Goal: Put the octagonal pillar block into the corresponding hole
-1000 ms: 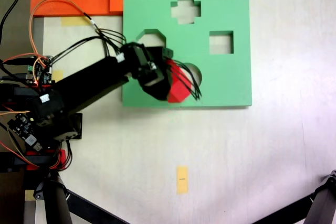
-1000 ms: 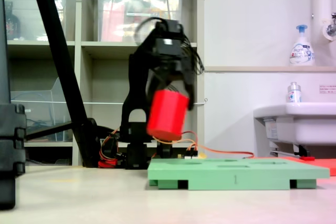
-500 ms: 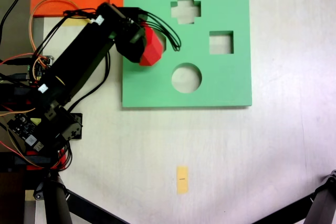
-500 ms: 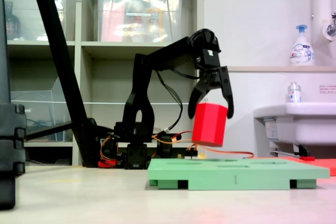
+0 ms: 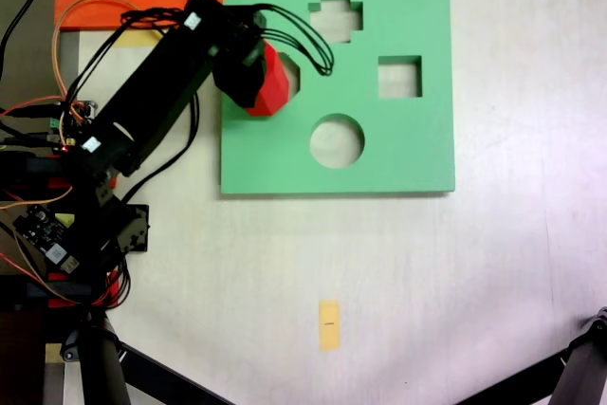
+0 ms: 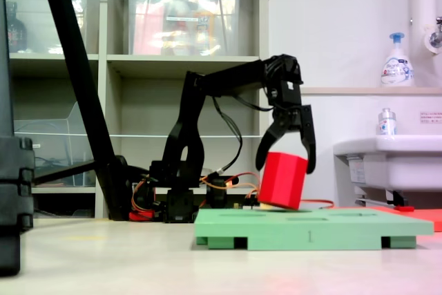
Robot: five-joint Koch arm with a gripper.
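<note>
Lowering since a moment ago, our gripper (image 6: 285,164) clasps the octagonal pillar block (image 6: 282,181), tilted, just above the corresponding hole (image 5: 292,71); insertion looks imminent.

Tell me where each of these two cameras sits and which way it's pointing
First exterior view: overhead, looking straight down on the green foam board and pale table; the black arm reaches in from the first exterior view's left, base and wiring visible.
Second exterior view: near table height, looking sideways along the board's edge toward shelves and a sink; the whole arm shows.
Shared: both show the claw holding the red octagonal block at the board.
</note>
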